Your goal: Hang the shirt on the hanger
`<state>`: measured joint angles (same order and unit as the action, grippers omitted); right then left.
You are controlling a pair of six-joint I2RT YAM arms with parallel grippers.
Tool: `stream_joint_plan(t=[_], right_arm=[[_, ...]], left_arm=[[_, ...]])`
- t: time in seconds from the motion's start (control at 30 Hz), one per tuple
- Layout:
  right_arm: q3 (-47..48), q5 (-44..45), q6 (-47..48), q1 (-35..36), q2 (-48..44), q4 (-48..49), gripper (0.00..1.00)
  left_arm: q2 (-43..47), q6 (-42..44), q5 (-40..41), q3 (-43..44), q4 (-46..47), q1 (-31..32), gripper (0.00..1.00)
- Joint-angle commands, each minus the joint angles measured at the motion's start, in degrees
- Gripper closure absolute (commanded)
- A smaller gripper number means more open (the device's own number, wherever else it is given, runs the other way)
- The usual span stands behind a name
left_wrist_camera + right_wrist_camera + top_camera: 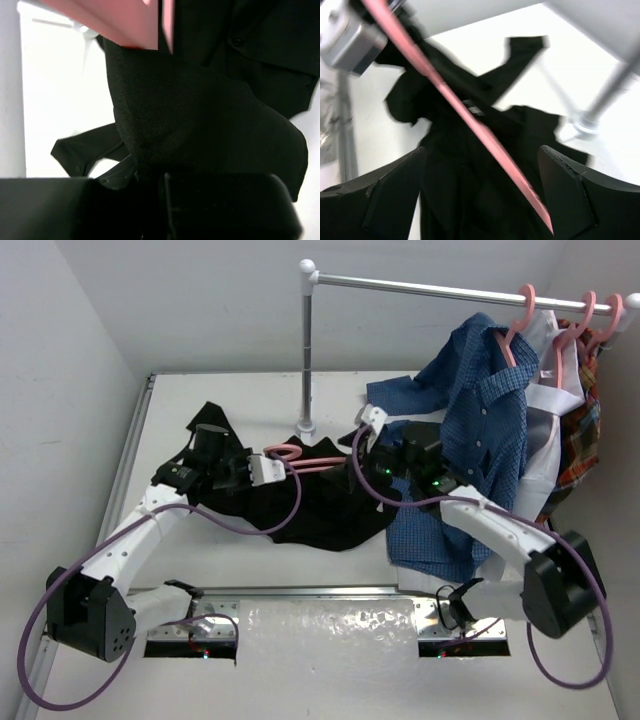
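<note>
The black shirt (320, 515) lies spread on the white table. A salmon-pink hanger (318, 464) rests over its upper part, with the hook toward the left. My left gripper (272, 468) sits at the hook end. In the left wrist view its jaws (150, 175) are shut on a raised fold of the shirt (200, 115), and the hanger (110, 20) is just above. My right gripper (365, 445) hovers over the hanger's right end. Its fingers stand wide apart (482, 170), and the hanger's bar (470, 120) runs diagonally between them untouched, over the shirt (455, 190).
A white rack pole (307, 350) stands behind the shirt, and its bar (420, 283) runs to the right. On the bar hang a blue button-up shirt (480, 410), a white garment (545, 430) and a plaid garment (585, 440), each on a pink hanger (525, 310). Walls close both sides.
</note>
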<state>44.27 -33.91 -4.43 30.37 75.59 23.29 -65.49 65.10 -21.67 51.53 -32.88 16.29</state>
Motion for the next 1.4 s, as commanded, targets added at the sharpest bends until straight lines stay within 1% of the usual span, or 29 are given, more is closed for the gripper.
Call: stream_joint_plan(t=[0.0, 0.03, 0.07, 0.1, 0.13, 0.17, 0.2, 0.27, 0.3, 0.37, 0.4, 0.47, 0.5, 0.53, 0.6, 0.7, 0.77, 0.83, 0.87, 0.9, 0.97, 1.0, 1.07, 1.13, 1.17, 1.2, 1.27, 1.3, 1.37], right_arm=[[2.5, 11.2, -4.5, -1.6, -6.8, -6.0, 0.09], [2.5, 14.8, -5.7, -1.8, -7.8, -8.2, 0.09], [2.3, 18.5, -6.9, -2.0, -8.8, -11.7, 0.09], [1.9, 24.4, -8.0, -2.2, -9.6, -12.9, 0.12], [0.4, 26.8, -9.3, -2.2, -11.1, -13.9, 0.14], [-1.6, 29.7, -10.5, -2.2, -11.7, -14.1, 0.27], [-2.7, 30.4, -10.5, -2.2, -11.7, -14.1, 0.38], [-5.8, 29.9, -13.5, -2.2, -10.4, -10.7, 0.63], [-6.2, 26.6, -14.9, -2.2, -7.8, -8.5, 0.66], [-7.3, 23.1, -16.7, -2.2, -4.8, -6.2, 0.66], [-7.7, 21.4, -19.1, -2.2, -3.3, -4.6, 0.62], [-8.8, 21.1, -21.7, -2.2, 0.5, 0.5, 0.53], [-8.8, 21.3, -23.9, -2.2, 1.7, 1.8, 0.45], [-8.8, 21.3, -24.7, -2.2, 3.8, 3.9, 0.42], [-7.9, 21.9, -26.2, -2.2, 5.6, 5.6, 0.39], [-7.1, 21.7, -26.8, -2.1, 9.2, 7.3, 0.38], [-6.9, 19.0, -27.7, -2.1, 12.5, 8.4, 0.38], [-7.0, 15.7, -29.5, -2.0, 15.8, 10.5, 0.43], [-7.0, 15.1, -30.2, -2.0, 16.8, 11.2, 0.47], [-7.0, 14.8, -30.7, -1.9, 17.7, 11.5, 0.63], [-7.2, 14.5, -31.7, -2.3, 19.1, 11.7, 0.81], [-7.7, 15.1, -32.0, -2.7, 19.1, 11.8, 1.0], [-9.6, 17.6, -32.7, -4.6, 16.6, 12.1, 1.0], [-10.2, 22.3, -32.2, -7.2, 12.4, 9.6, 1.0], [-9.5, 24.1, -31.5, -7.9, 11.0, 7.9, 1.0], [-8.8, 27.9, -28.9, -8.3, 9.8, 3.8, 1.0], [-5.7, 30.8, -25.9, -8.5, 6.7, -0.5, 1.0], [-4.9, 31.9, -23.6, -8.6, 6.0, -2.4, 1.0], [-3.1, 34.3, -21.9, -8.9, 4.0, -6.1, 1.0]], left_arm=[[1.7, -2.3, 1.2, 0.9, 4.5, -0.6, 1.0], [1.4, -5.5, 2.1, 0.9, 6.8, -0.6, 1.0], [0.6, -11.3, 4.2, 1.3, 8.5, -0.7, 1.0], [-0.1, -13.1, 4.5, 1.8, 9.5, -0.8, 1.0], [-0.5, -15.8, 3.7, 2.3, 9.7, -1.0, 1.0], [-0.7, -17.1, 2.1, 1.9, 10.0, -1.1, 1.0], [-0.8, -17.1, 2.1, 1.6, 10.2, -1.1, 1.0], [-0.6, -18.8, 0.0, 0.9, 11.2, -1.1, 1.0], [-0.6, -19.6, -0.8, 0.8, 11.3, -1.2, 1.0], [-0.6, -20.4, -1.0, 0.9, 11.5, -1.1, 1.0], [-0.6, -21.0, -0.8, 0.9, 11.6, -1.1, 1.0], [-0.5, -21.6, -0.7, 0.9, 11.6, -1.1, 1.0], [-0.5, -21.8, -0.7, 1.0, 11.5, -1.1, 1.0], [-0.4, -21.8, -0.7, 1.0, 11.5, -1.1, 1.0], [-0.2, -21.7, -1.0, 0.9, 11.4, -1.1, 1.0], [0.0, -21.7, -1.2, 0.7, 11.5, -1.1, 1.0], [0.1, -22.0, -0.9, 0.4, 11.9, -1.1, 1.0], [0.2, -22.7, -0.7, 0.4, 12.5, -1.2, 1.0], [0.3, -23.2, -0.7, 0.4, 12.7, -1.2, 1.0], [0.2, -23.4, -0.7, 0.5, 12.9, -1.3, 1.0], [0.4, -24.7, -0.7, 0.7, 13.3, -1.9, 1.0], [0.4, -24.8, -1.2, 1.0, 13.1, -2.3, 1.0], [0.6, -23.8, -4.1, 1.5, 11.1, -4.7, 1.0], [1.5, -19.3, -7.0, 1.3, 7.1, -6.8, 1.0], [1.8, -17.1, -7.5, 0.5, 5.7, -7.0, 1.0], [2.8, -12.9, -8.5, -0.1, 4.3, -7.1, 1.0], [3.8, -9.0, -10.0, -1.8, 0.4, -7.1, 1.0], [4.1, -5.1, -11.7, -2.1, -1.1, -7.1, 1.0], [4.8, -2.6, -12.3, -2.5, -4.7, -7.1, 1.0]])
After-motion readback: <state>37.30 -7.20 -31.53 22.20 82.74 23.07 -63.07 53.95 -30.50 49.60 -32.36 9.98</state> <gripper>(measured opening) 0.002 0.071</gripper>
